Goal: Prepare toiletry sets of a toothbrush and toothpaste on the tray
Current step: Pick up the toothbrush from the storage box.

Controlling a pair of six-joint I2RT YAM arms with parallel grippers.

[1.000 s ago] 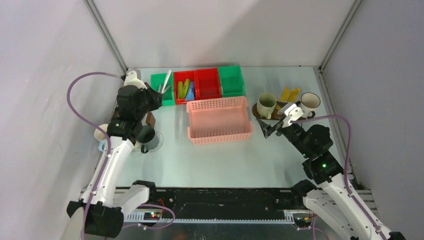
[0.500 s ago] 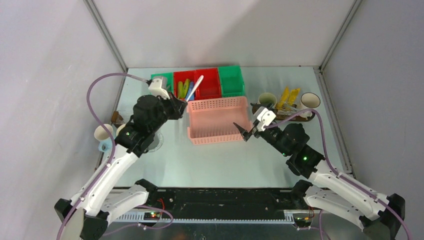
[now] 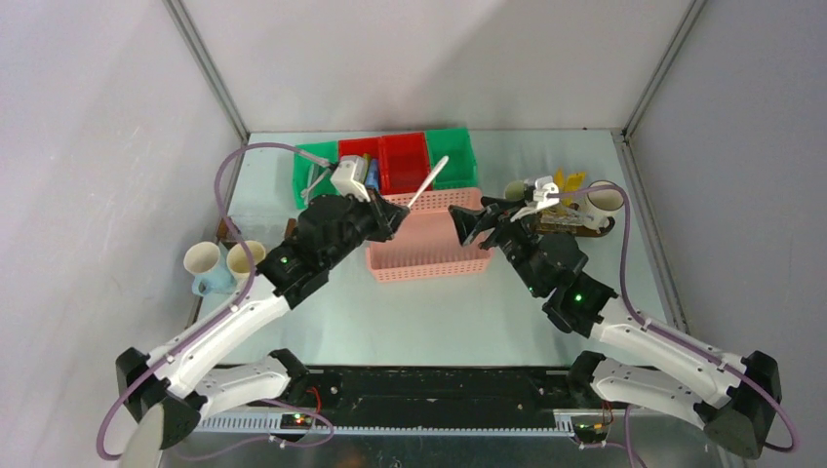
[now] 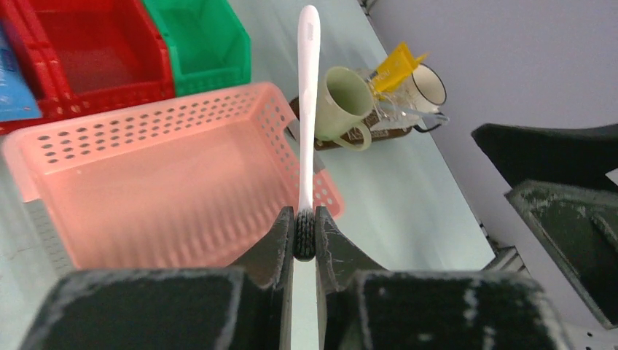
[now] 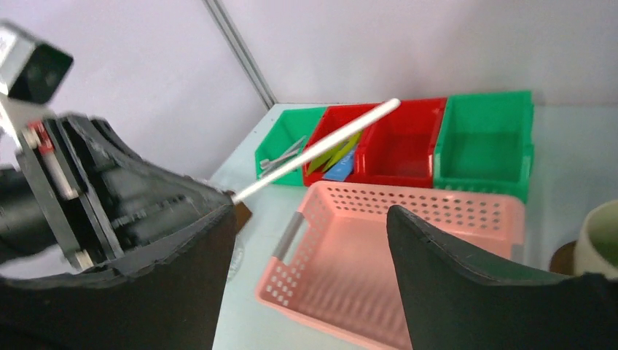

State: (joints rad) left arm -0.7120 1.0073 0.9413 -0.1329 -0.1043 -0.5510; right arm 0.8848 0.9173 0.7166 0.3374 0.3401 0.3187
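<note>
Over the basket (image 3: 429,265), nearest the bases, gripped a toothbrush (image 4: 308,109) in the left gripper (image 4: 304,244), jaws closed narrow on the bristle end, white handle slanting up and away. Just opposite, held the right gripper (image 5: 312,211) wide apart with nothing inside, near the handle but apart from it. At the left side, noted two cups (image 3: 219,263) together. Farther right, found the tray (image 4: 379,135) carrying two mugs (image 4: 346,98), yellow tubes (image 4: 397,65) beside them. At the far edge, saw red and green bins (image 3: 405,161).
</note>
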